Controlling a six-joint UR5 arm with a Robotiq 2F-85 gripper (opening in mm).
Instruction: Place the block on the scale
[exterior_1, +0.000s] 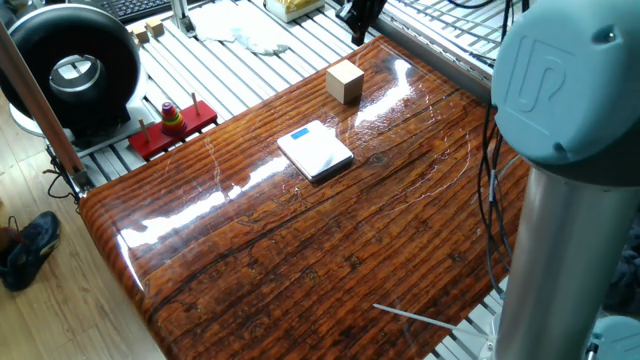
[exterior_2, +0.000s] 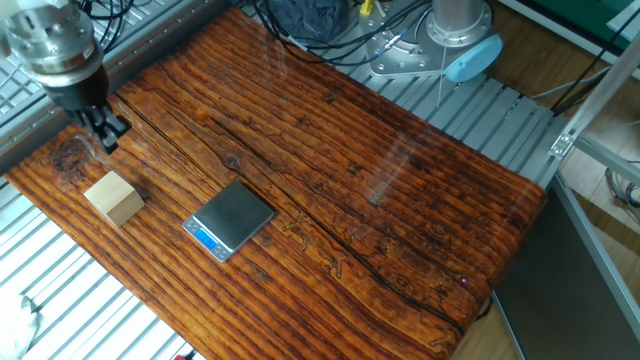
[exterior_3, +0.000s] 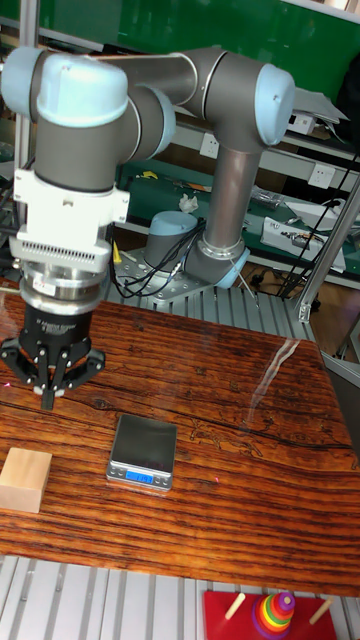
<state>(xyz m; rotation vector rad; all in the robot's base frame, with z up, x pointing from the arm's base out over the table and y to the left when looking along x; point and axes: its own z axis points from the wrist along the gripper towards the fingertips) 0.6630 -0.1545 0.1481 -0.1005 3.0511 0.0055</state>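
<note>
Block (exterior_1: 345, 81) (exterior_2: 115, 198) (exterior_3: 24, 480): plain light tan wooden cube, sharp edges, clean faces, sitting flat on the table (exterior_1: 330, 250) (exterior_2: 400, 190) (exterior_3: 230, 450) w/ nothing touching it. It sits near the scale (exterior_1: 315, 151) (exterior_2: 230, 219) (exterior_3: 143, 452), apart from it w/ a strip of bare wood between, and close to a table edge.

Scale is a thin flat square w/ a small blue display strip at one edge; the plate looks white in one fixed view, grey metal in the other. It lies flat, top bare.

Gripper (exterior_2: 103, 130) (exterior_3: 51, 385) hangs above the table beside the block, on the side toward the scale, not touching the block. Fingers point down and look drawn close together at the tips, holding nothing; in one fixed view the gripper (exterior_1: 358, 18) is mostly cut off at the top edge.

Room: past the scale, away from the block, the table is a wide open stretch of wood. Table top is glossy dark reddish-brown wood w/ strong wavy grain and bright glare streaks. Ribbed grey metal slats border the wood.

Off the wood, on the slats not far from the scale, a red base w/ coloured rings (exterior_1: 173, 122) (exterior_3: 273, 612).
</note>
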